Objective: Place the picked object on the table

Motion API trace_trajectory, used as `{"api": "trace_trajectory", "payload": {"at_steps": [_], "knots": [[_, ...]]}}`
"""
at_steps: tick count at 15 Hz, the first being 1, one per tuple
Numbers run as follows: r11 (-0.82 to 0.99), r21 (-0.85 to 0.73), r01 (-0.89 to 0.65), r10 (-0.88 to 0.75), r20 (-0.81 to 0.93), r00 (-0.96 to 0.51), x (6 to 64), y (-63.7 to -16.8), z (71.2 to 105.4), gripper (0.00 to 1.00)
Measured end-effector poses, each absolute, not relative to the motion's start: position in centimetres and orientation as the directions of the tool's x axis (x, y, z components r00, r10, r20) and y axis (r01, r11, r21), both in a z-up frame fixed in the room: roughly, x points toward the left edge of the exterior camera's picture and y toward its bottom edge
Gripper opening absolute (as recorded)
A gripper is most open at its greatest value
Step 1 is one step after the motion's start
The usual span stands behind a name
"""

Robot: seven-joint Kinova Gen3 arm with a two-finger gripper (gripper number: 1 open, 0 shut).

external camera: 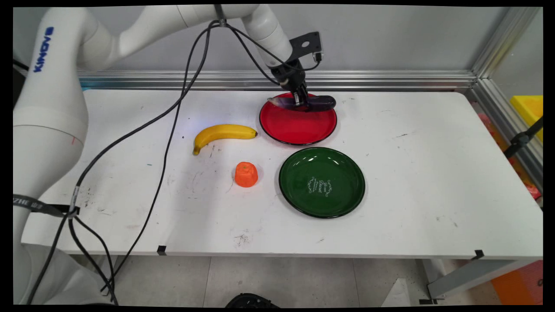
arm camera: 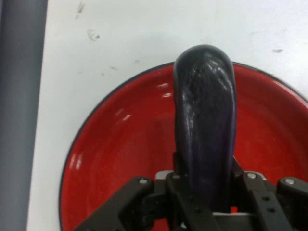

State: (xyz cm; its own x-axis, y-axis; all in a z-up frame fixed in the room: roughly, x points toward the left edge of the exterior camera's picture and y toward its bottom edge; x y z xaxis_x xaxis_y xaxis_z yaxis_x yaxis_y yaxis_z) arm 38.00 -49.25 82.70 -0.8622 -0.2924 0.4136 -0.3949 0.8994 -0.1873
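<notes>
Near the table's far edge, the gripper is clamped on the purple eggplant at mid-length, so it hangs level over the far rim of the red plate; whether it touches the plate is unclear. Counted: two plates, red and green, one eggplant, one banana and one orange piece, both nearer the left edge.
</notes>
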Motion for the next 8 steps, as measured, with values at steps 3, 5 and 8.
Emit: {"api": "trace_trajectory", "payload": {"at_steps": [3,5,8], "knots": [[0.895,-0.182,-0.408,-0.31,0.405,-0.86,37.5,-46.8,84.0,0.0],[0.89,-0.177,-0.42,-0.325,0.399,-0.857,37.3,-44.9,84.8,0.0],[0.884,-0.167,-0.437,-0.349,0.386,-0.854,37.8,-41.5,85.5,0.0]]}}
